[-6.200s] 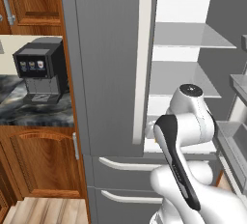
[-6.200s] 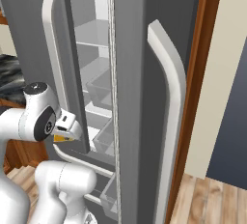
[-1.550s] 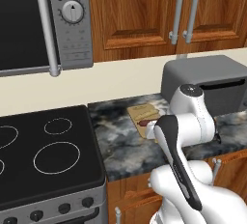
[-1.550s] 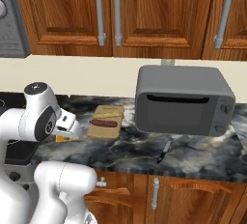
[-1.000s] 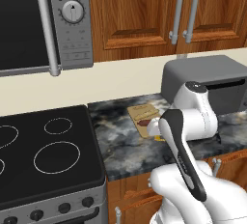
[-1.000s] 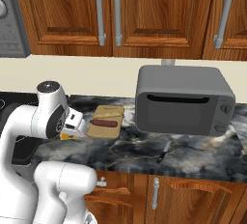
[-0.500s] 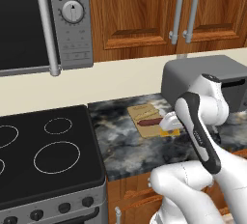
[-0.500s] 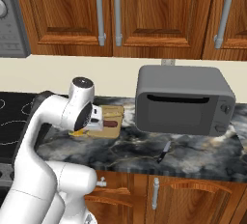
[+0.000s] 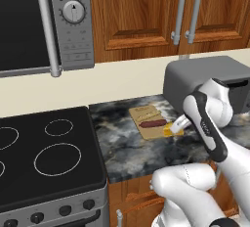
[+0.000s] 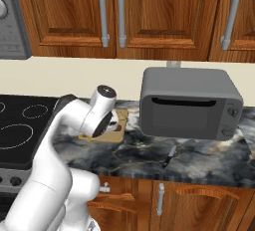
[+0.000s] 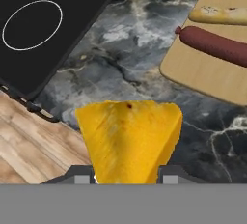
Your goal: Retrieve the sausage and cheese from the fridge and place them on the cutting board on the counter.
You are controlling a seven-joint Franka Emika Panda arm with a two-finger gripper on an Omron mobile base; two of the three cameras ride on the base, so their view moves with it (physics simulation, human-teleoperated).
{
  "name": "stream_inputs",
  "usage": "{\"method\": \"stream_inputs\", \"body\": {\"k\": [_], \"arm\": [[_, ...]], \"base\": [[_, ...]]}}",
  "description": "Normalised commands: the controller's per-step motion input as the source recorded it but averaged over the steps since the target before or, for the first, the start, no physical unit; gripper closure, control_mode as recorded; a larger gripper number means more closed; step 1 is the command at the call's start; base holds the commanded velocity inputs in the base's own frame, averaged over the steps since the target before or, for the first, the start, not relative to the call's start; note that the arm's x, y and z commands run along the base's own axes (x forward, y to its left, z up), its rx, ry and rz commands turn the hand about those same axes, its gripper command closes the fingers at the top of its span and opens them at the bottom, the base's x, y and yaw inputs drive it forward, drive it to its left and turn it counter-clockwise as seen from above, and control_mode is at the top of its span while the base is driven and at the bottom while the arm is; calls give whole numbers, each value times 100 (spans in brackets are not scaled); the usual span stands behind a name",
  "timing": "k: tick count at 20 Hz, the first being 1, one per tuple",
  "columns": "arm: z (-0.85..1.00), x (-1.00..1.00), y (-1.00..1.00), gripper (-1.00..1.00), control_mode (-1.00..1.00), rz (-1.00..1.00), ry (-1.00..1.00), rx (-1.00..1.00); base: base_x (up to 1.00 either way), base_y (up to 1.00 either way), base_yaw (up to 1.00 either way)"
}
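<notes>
From the left base view, the arm is reaching forward over the dark marbled tabletop, to the right of a black stovetop. The gripper is holding the cheese, a yellow wedge, at the near right edge of the tan board. The sausage is already lying across the middle of the board. A second ago the arm was already reaching out with the cheese at the board's edge; it has barely moved since. A grey toaster oven is standing just behind the arm.

From the right base view, the arm is bending low over the tabletop, its wrist covering most of the board. The toaster oven is sitting just to the right. A small dark knife is lying on the stone in front of it.

From the hand view, the gripper is pinching the cheese narrowly between its tips. The wedge is hanging above bare stone, not yet over the board. The sausage is resting on the board beside a bread roll.

One item seems delivered; the cheese likely needs a short carry further onto the board before release.
</notes>
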Motion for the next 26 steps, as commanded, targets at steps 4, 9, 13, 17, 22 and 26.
{"method": "stream_inputs", "body": {"k": [4,9,13,17,22,26], "arm": [[-26,22,-10,100,-100,23,5,15],[-20,22,-12,100,-100,24,-1,18],[-4,28,0,100,-100,12,-3,9],[-6,27,3,100,-100,0,-2,0],[-20,16,7,100,-100,-2,0,0],[-31,21,11,100,-100,-2,0,0]], "base": [[0,0,0],[0,0,0],[0,0,0],[0,0,0],[0,0,0],[0,0,0]]}}
